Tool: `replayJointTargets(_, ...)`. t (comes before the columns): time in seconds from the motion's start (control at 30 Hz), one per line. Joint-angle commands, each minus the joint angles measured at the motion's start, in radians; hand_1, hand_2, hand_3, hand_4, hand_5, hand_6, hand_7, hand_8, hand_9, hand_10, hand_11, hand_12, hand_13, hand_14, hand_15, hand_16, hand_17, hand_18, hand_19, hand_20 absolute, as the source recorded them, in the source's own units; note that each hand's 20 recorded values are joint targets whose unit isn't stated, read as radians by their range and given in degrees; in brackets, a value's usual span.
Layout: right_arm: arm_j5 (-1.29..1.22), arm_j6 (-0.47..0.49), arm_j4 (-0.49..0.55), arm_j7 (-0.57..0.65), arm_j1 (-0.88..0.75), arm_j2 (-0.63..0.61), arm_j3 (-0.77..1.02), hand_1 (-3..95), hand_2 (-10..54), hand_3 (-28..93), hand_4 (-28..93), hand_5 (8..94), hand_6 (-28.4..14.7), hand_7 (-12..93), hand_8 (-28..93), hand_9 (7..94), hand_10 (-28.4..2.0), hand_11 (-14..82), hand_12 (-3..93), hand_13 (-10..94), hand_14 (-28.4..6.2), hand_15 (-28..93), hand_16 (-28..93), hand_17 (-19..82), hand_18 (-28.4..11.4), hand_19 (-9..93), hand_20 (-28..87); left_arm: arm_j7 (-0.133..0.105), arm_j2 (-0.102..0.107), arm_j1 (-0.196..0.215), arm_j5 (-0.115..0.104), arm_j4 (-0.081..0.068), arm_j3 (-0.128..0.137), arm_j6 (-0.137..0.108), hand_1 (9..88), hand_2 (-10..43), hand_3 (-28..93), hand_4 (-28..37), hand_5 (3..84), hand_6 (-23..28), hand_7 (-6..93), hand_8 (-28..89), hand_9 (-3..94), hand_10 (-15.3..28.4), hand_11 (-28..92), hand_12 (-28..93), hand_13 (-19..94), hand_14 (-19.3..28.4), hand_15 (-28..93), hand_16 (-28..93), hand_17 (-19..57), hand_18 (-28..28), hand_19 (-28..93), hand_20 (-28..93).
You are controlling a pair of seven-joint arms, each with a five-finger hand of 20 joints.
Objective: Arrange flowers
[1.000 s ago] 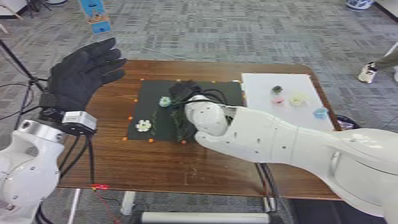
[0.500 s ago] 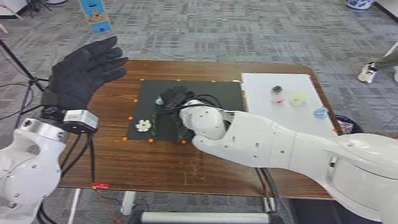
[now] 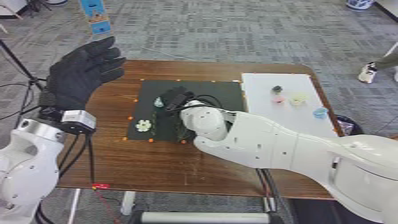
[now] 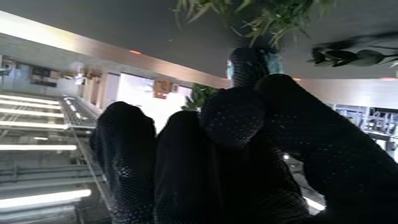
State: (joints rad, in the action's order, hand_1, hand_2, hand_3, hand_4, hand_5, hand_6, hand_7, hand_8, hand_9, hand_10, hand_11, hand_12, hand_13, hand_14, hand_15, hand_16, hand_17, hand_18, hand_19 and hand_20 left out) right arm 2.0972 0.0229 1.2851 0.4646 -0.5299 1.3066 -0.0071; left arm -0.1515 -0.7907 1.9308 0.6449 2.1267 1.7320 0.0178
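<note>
Showing beside the fingers: blue flower

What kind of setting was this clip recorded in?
Likely an office or lab room: patterned gray carpet tiles, a brown wooden table set up as a workstation, and long strip lights overhead.

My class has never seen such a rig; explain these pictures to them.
This is a two-armed robot. The wide pictures look down from its head; the close one is from its right wrist. On the brown table are a black mat with a white flower and greenery, and a white sheet with a dark piece, a pink one, a yellow one and a blue one. The right hand seems to pinch a green sprig over the mat; the left hand is raised, open and empty.
</note>
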Motion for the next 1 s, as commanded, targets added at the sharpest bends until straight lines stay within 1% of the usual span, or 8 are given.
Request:
replayJointTargets(0.03,0.006,-0.078,0.044,-0.084,0.005,-0.044,-0.009,27.6,10.9,93,-8,58.5,3.0,19,-14,79.0,-10.3,68.1,34.2,84,-3.2,91,39,55,-21.2,93,75,0.003,-0.011,0.022,-0.002,0.01,0.017,-0.008,23.4,-2.8,71,-28.3,33.4,3.5,20.0,-10,32.1,13.4,25,17,26,15.2,31,0,-8.3,23.2,47,10)
replayJointTargets(0.27,0.039,-0.118,0.121,-0.069,-0.015,-0.112,0.03,27.7,10.6,92,-10,58.2,3.3,20,-14,78.5,-10.4,68.4,33.5,83,-3.5,90,39,55,-21.3,93,75,0.004,-0.024,0.04,-0.001,0.016,0.029,-0.013,23.3,-2.8,71,-28.3,33.5,3.6,20.0,-10,32.1,13.4,25,17,26,15.2,31,0,-8.2,23.1,47,10)
replayJointTargets(0.47,0.049,-0.213,0.256,0.011,-0.083,-0.286,0.171,28.6,3.9,87,-15,58.8,2.6,20,-14,76.7,-10.9,65.2,31.8,82,-3.3,90,39,54,-20.9,93,74,0.017,-0.045,0.082,0.001,0.027,0.052,-0.018,23.3,-2.7,71,-28.3,33.5,3.6,20.1,-10,32.1,13.4,25,18,26,15.3,32,0,-8.2,23.1,47,10)
replayJointTargets(0.5,0.048,-0.224,0.292,0.032,-0.105,-0.33,0.201,29.1,3.1,87,-16,58.9,2.5,20,-13,76.1,-10.8,63.8,31.5,82,-3.3,90,39,54,-20.9,93,74,0.016,-0.053,0.108,0.001,0.04,0.064,-0.02,23.3,-2.7,71,-28.3,33.6,3.6,20.1,-10,32.1,13.4,25,17,26,15.3,32,0,-8.2,23.1,47,10)
replayJointTargets(0.6,0.068,-0.244,0.329,0.061,-0.184,-0.434,0.303,30.5,-2.0,82,-20,59.4,2.0,21,-13,75.3,-10.7,61.7,31.4,81,-3.2,90,40,53,-20.8,93,74,0.024,-0.068,0.133,0.0,0.046,0.074,-0.024,23.4,-2.7,71,-28.3,33.6,3.6,20.1,-10,32.1,13.5,25,17,26,15.3,32,0,-8.2,23.1,47,10)
replayJointTargets(0.7,0.085,-0.261,0.327,0.086,-0.263,-0.514,0.391,31.3,-8.4,80,-27,57.1,1.2,20,-12,70.4,-8.9,32.6,24.6,78,-3.7,90,39,50,-20.8,93,72,0.026,-0.082,0.16,0.002,0.054,0.087,-0.031,23.4,-2.7,71,-28.3,33.6,3.6,20.1,-10,32.1,13.4,25,17,26,15.3,32,0,-8.2,23.1,47,10)
replayJointTargets(0.83,0.105,-0.282,0.312,0.119,-0.352,-0.58,0.488,34.5,-9.5,75,-28,53.5,0.5,20,-12,62.8,-8.8,21.4,20.0,74,-4.9,90,38,45,-21.3,93,68,0.029,-0.1,0.195,0.003,0.065,0.103,-0.035,23.4,-2.6,71,-28.3,33.6,3.6,20.1,-10,32.1,13.4,25,17,26,15.2,32,0,-8.2,23.1,47,10)
replayJointTargets(1.0,0.141,-0.318,0.336,0.16,-0.468,-0.655,0.581,43.7,-9.5,63,-28,49.5,-0.2,20,-12,55.6,-8.5,17.5,18.2,71,-5.6,89,37,41,-21.4,93,63,0.026,-0.121,0.223,0.005,0.073,0.111,-0.043,23.4,-2.6,71,-28.3,33.6,3.6,20.2,-10,32.1,13.4,25,17,26,15.2,31,0,-8.2,23.1,47,10)
